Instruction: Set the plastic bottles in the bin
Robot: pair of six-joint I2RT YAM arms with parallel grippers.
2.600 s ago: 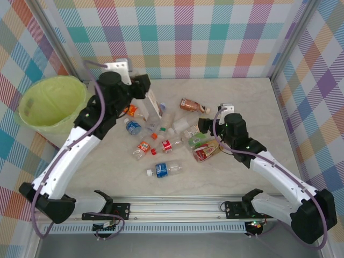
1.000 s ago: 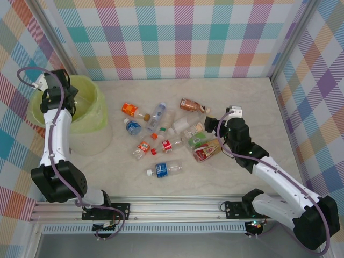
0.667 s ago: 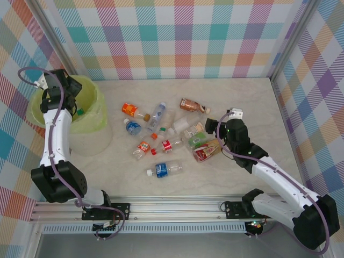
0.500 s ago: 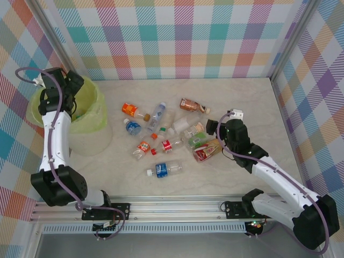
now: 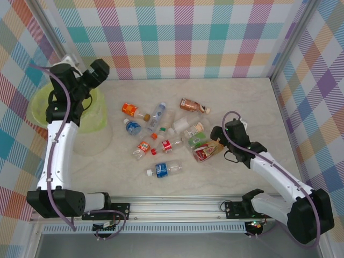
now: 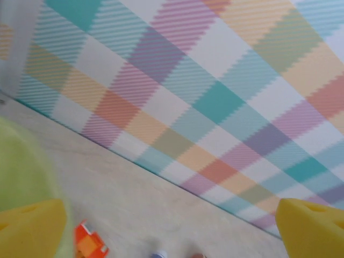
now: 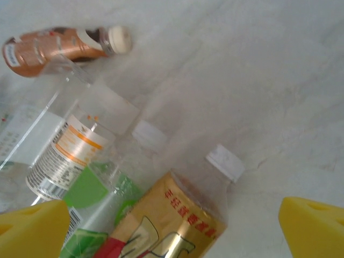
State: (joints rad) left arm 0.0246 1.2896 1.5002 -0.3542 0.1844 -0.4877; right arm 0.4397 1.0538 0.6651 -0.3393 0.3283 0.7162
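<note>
On marbled tabletop [image 5: 242,97], clear cylindrical bottles [image 5: 164,169] — both arms' jaws gape wide.

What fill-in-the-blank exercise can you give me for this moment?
The bin sits at the far ____ corner of the table. The left pincer is open and holds ____. The bottle nearest the rail has a ____ label.
Missing words: left; nothing; blue.

bin [image 5: 35,107] partly behind left arm [image 5: 54,150], gold-labelled bottle [image 7: 177,215] cut off below
</note>
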